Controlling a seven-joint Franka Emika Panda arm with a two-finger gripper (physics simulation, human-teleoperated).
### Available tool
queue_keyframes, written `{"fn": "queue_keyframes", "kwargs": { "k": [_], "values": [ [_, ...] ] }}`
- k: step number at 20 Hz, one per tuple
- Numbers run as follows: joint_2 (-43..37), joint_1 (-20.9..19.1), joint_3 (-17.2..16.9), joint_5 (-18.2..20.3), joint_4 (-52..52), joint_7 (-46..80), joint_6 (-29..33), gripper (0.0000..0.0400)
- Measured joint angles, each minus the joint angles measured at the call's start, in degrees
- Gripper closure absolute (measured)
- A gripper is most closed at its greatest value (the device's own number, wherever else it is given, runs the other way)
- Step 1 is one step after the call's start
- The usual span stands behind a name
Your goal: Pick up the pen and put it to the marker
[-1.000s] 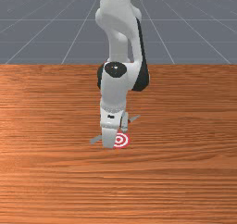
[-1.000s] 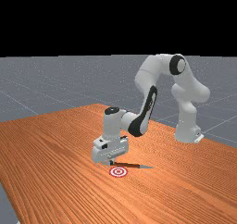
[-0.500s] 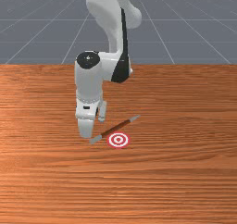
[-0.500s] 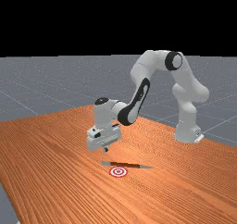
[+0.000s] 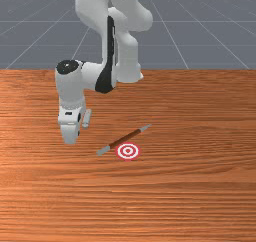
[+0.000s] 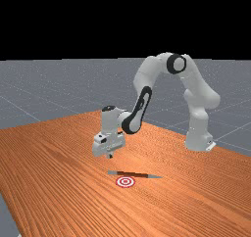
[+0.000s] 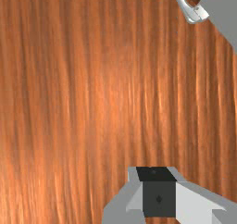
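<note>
My gripper (image 5: 76,136), held above the table, is off to the front view's left of the pen (image 5: 126,137). In the far view the gripper (image 6: 111,155) hangs above the pen's thick grey end, and the pen (image 6: 132,174) lies flat with its brown middle and pointed tip showing. The fingertips of the gripper (image 7: 158,190) stand apart, with nothing between them. The red-and-white ringed marker (image 5: 128,151) is flat on the wood beside the pen; the same marker (image 6: 125,181) is seen in the far view.
The orange-brown table (image 5: 190,186) spreads around the pen and marker. The arm's base stands at the far view's right. In the wrist view a white curved piece (image 7: 196,15) and a grey flat shape (image 7: 224,10) appear; I cannot tell what they are.
My hand has risen from the pen and moved toward the front view's left, uncovering the pen and marker. The pen has stayed where it was.
</note>
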Motion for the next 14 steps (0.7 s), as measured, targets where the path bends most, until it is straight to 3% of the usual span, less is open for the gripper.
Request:
{"fn": "queue_keyframes", "kwargs": {
  "k": [2, 3, 4, 5, 6, 7, 8, 9, 10, 11, 12, 13, 14],
  "values": [
    [5.2, 4.3, -4.0, -3.3, 2.3, 4.9, 6.4, 0.0400],
    [5.2, 1.4, -1.3, -1.6, 1.6, 2.3, 11.8, 0.0185],
    [5.8, 9.6, -8.9, -6.2, 2.2, 10.3, 8.6, 0.0266],
    [5.3, 10.5, -8.8, -6.1, 1.5, 11.1, 9.1, 0.0318],
    [4.5, 7.7, -4.3, -1.8, 1.2, 10.8, 7.9, 0.0350],
    [4.2, 9.5, -4.7, -1.6, 0.5, 13.4, 7.9, 0.0370],
    [4.8, 4.6, 0.5, -0.2, 1.6, 5.6, 8.2, 0.0319],
    [4.3, 0.4, 4.1, 2.6, 0.9, 1.8, 7.5, 0.0358],
    [3.9, 2.3, 2.9, 1.5, -0.2, 3.8, 8.8, 0.0377],
    [3.4, 9.5, -3.7, -1.5, -1.3, 12.8, 10.3, 0.0388],
    [3.2, 10.1, -3.5, -1.8, -1.7, 12.7, 10.5, 0.0393],
    [3.7, 10.4, -3.1, -2.3, 0.2, 11.6, 6.0, 0.0396],
    [2.2, 14.8, -7.5, -5.1, -4.5, 15.5, 12.5, 0.0397]
  ]
}}
